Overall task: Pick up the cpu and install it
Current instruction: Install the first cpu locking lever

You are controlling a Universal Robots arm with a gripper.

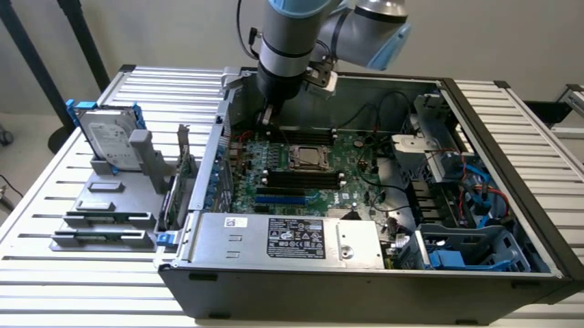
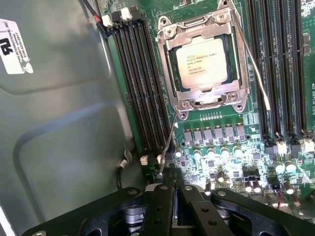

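Wrist view: cpu (image 2: 202, 63) beyond jaws

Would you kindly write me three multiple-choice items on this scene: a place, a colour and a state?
1. Where does the cpu lie? A. in a person's hand B. in the motherboard socket C. between the fingers
2. What colour is the bracket round the hard drive? A. red B. yellow C. blue
3. How is the gripper? A. shut B. wide open C. shut on the cpu
Key: 1 B, the chip sits framed in the socket; 2 C, blue rims the drive; 3 A, its fingers lie together, away from the chip.
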